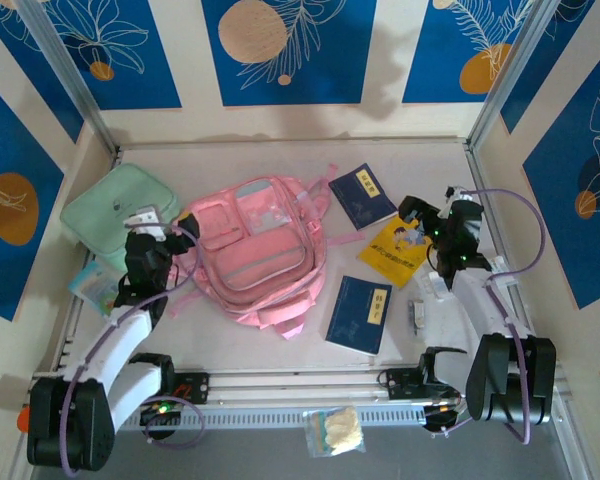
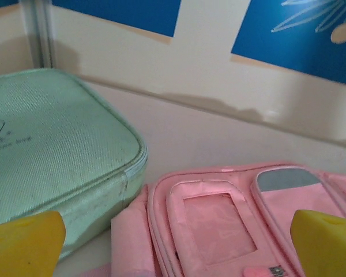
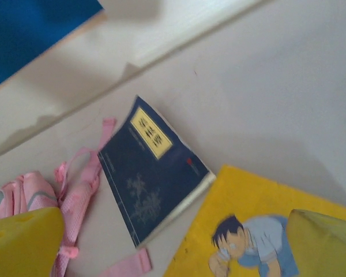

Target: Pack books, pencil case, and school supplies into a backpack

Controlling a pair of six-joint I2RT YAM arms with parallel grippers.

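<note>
**Zero items packed: all books outside**

The far navy book, the near navy book and the yellow booklet lie on the table right of the pink backpack, which lies flat and slumped mid-table. Left gripper and right gripper hover empty, jaws spread wide. All packing remains.

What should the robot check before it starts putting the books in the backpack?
1. Open, empty left hand: ok.
2. Open, empty right hand: ok.
3. Right hand above the yellow booklet: ok.
4. Nothing on the far navy book or near navy book: ok.
5. Main zip of the backpack open: cannot tell.
</note>
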